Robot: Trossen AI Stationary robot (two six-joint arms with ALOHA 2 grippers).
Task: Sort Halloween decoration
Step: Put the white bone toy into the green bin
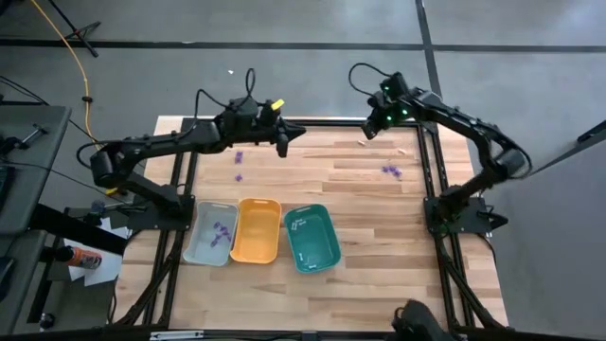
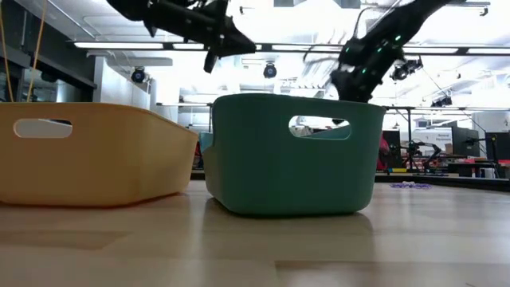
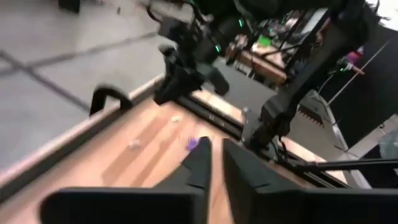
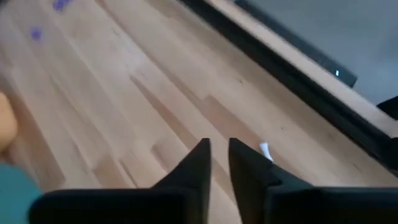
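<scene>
The wooden table (image 1: pixel 360 204) takes up most of the overhead shot, with three trays lined up near the front: a grey tray (image 1: pixel 210 233) with a few purple bits in it, an orange tray (image 1: pixel 257 230), and a teal tray (image 1: pixel 311 238).

The left gripper (image 1: pixel 283 142) hangs over the back middle of the table, fingers close together with just a thin gap and nothing between them. Two purple pieces (image 1: pixel 239 157) lie on the wood a bit short of it.

The right gripper (image 1: pixel 368 130) is up at the back edge, also nearly shut and empty. A small white stick (image 4: pixel 265 151) lies on the table well below its fingertips, not touching. Another purple cluster (image 1: pixel 391 170) lies off toward the right side.
</scene>
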